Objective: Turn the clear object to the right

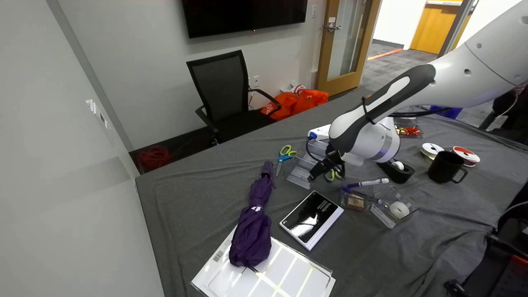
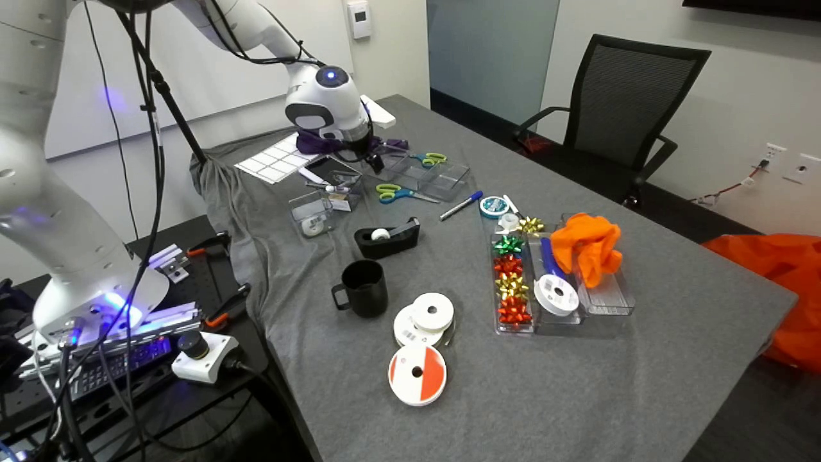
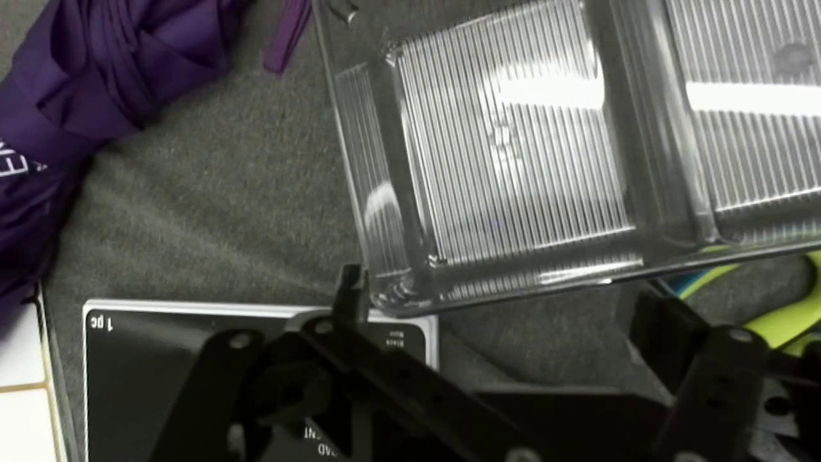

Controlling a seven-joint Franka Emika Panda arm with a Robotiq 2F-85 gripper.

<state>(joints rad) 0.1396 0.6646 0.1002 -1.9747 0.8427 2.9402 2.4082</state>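
clear organizer (image 3: 539,173) is on the grey cloth (image 3: 224,212), filling about 12 to 3 o'clock in the wrist view. gripper (image 3: 500,295): jaws wide apart, nothing held. jaw on the 9 o'clock side is just beside the organizer's 7 o'clock corner; contact and height i can't tell.

step in hand, my read: getting onto it, turn not yet made. jaws span along its long side, so closing here probably catches nothing. better: roll the gripper about a quarter turn, straddle one thin side wall, go low, squeeze lightly, turn slow and flat. i'd take "right" as clockwise from above; how far isn't given. slick plastic may slip or tip if held high on the rim. mind the scissors (image 3: 786,321) at 4 o'clock, handles right by its edge; can't tell if any part is under. black-topped box (image 3: 141,372) at 7 to 8 is tight too. umbrella (image 3: 83,128) at 9 has more room.

heading: no front i can name. wrist view: long axis just below 9 to just above 3, visible short end facing about 9, other end out of frame. in an exterior view the organizer (image 1: 306,164) runs about 7 to 1.
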